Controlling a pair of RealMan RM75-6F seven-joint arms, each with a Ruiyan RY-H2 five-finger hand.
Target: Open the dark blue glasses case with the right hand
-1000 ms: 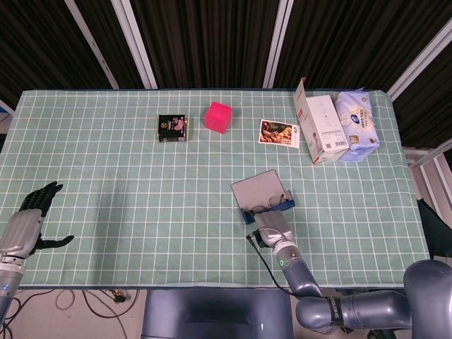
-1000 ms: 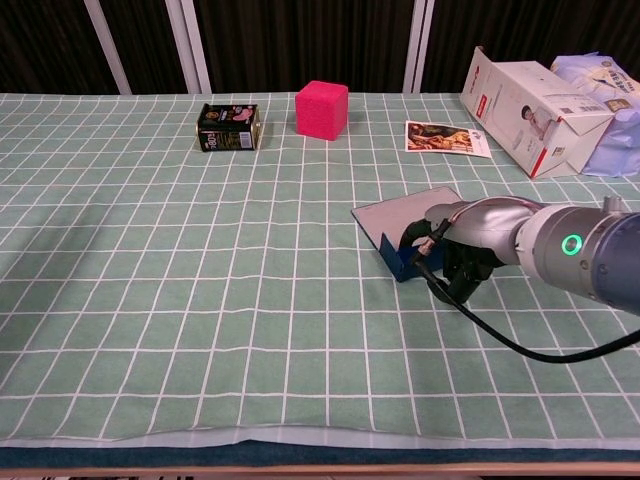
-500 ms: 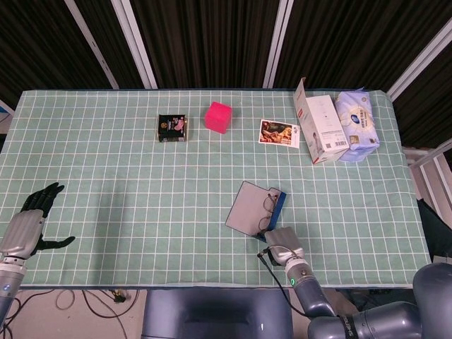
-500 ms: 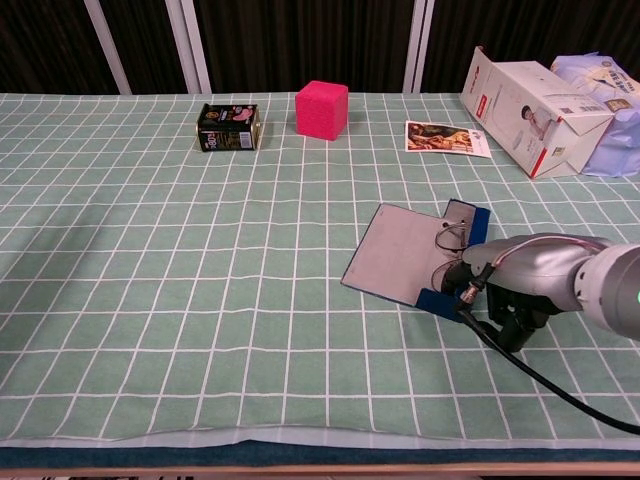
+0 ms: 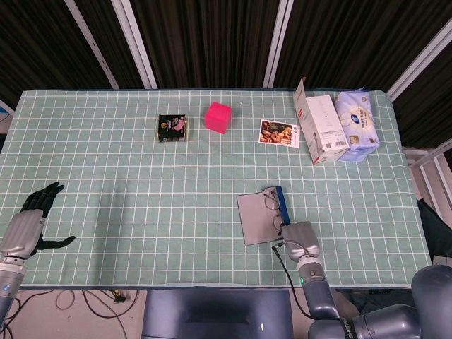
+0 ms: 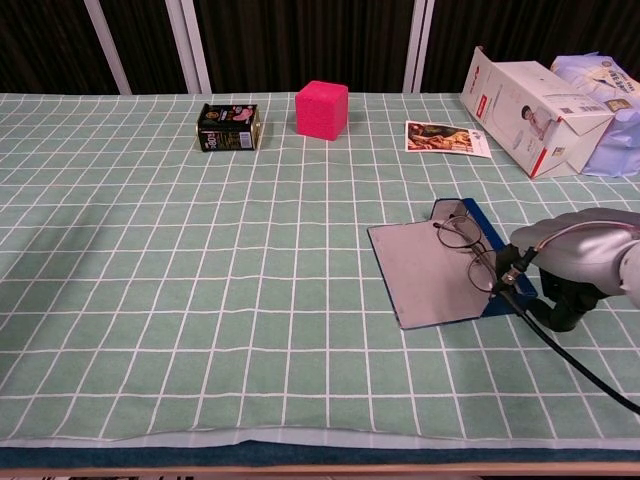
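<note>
Hiding its fingers, right robot hand [image 5: 302, 239] grip unclear, beside opened glasses case [image 5: 263, 215], left robot hand [image 5: 30, 219] splayed

You have a dark tin [image 5: 172, 128] and pink cube [image 5: 218, 116] at the far side, a photo card [image 5: 280, 133] beside a white carton [image 5: 321, 129], tissue pack [image 5: 357, 123] touching it.

Even overhead light fell across the table [image 5: 141, 162], bright and sharp in both views; shadows were soft, the far background dark, glare absent.
</note>
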